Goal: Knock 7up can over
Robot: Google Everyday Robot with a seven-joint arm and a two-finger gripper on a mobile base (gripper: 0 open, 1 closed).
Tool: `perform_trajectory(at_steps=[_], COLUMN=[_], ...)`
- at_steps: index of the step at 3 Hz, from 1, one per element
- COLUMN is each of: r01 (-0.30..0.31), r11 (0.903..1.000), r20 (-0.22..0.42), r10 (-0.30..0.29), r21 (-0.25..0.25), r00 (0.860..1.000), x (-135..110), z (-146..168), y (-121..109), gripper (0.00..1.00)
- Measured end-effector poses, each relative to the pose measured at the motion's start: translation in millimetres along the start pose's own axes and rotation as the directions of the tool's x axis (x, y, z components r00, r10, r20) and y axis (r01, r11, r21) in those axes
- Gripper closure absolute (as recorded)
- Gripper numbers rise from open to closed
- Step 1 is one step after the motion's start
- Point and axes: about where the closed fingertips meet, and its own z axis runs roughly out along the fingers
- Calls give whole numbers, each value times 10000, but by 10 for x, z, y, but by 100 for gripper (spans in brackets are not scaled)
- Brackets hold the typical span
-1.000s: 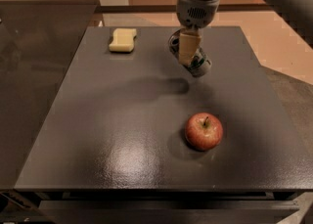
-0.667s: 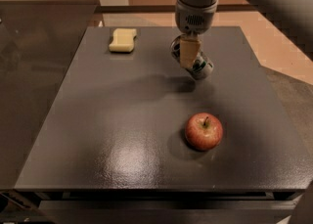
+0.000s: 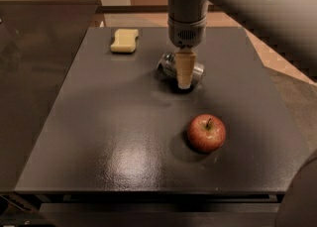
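Note:
The 7up can is a small silver can that lies on its side on the dark table, at the back middle. Its silver top points left and its body runs right behind the gripper. My gripper hangs straight down from the grey arm, directly in front of and over the can's middle, with its tan tip above the table surface. The gripper hides the can's centre and its green markings.
A red apple sits at the front right, a short way in front of the gripper. A yellow sponge lies at the back left. The table's right edge borders a tiled floor.
The gripper has come down and a little toward the front. The can, which leaned under the gripper before, now lies flat on its side with its top to the left.

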Motion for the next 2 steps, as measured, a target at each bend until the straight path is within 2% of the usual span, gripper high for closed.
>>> perform_trajectory(at_steps=[1,2], r01=[358,358], r11=[9992,9992], r20=[-229,-229], r10=[-363,-363], r21=[-187,-186], r00=[9991,9991], x=[-114,-115], z=[174,174], y=[31,31], gripper=[0,0])
